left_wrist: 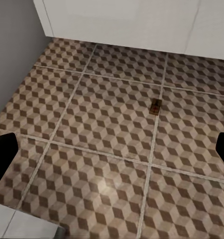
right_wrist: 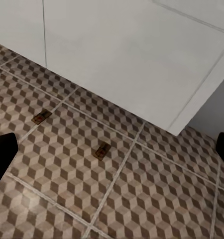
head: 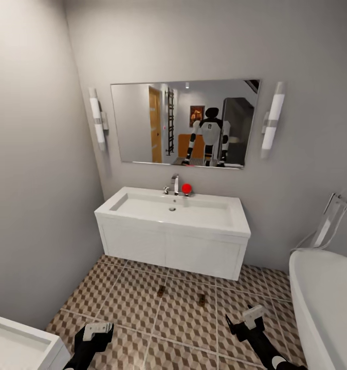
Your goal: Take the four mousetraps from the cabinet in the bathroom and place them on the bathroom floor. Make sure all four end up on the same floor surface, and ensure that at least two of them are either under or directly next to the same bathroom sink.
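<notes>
Two mousetraps [head: 161, 291] lie before the sink [head: 173, 216].

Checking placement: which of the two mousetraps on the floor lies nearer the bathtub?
The right-hand mousetrap; the other mousetrap lies further left, away from the bathtub.

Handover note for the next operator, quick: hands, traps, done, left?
Left hand: open, empty.
Right hand: open, empty.
Two mousetraps on the floor in front of the sink: one, the other, apart from each other.
Done: two placed by the sink.
Left: two more traps, not seen here, to go on the same floor.
</notes>
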Controlling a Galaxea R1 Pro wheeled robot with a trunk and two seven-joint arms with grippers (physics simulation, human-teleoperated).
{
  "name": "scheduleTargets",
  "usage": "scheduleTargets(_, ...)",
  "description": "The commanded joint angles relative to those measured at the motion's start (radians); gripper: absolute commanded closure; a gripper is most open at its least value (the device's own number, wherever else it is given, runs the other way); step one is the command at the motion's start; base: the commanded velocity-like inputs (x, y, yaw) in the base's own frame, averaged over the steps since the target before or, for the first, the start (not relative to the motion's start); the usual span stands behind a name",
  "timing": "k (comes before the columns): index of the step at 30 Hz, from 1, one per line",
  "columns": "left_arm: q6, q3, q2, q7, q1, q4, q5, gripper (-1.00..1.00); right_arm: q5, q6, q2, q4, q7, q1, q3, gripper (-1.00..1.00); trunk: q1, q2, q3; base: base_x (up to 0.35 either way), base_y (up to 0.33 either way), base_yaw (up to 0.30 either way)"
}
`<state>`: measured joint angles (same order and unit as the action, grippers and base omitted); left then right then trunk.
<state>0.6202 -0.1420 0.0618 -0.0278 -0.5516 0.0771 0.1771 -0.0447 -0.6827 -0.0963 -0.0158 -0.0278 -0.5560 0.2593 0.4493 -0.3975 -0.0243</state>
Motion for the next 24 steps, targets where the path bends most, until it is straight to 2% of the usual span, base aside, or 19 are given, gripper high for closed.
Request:
scheduleTargets(1, 0.006, -0.008, 0.0, -0.003, -0.002, 0.004, 0.01, -1.0, -0.004, -0.003, 0.0, 0.0, -0.003, -0.001, -0.004, -1.0, 0.001, -0.002, -0.003, 0.0, 0.0, 0.202)
scheduleTargets(24, 0.006, -0.008, 0.0, -0.003, -0.002, 0.004, 0.01, -1.0, -0.004, -0.003, 0.0, 0.0, -0.002, -0.001, -0.005, -1.0, 0.001, -0.002, -0.02, 0.0, 0.0, 0.219)
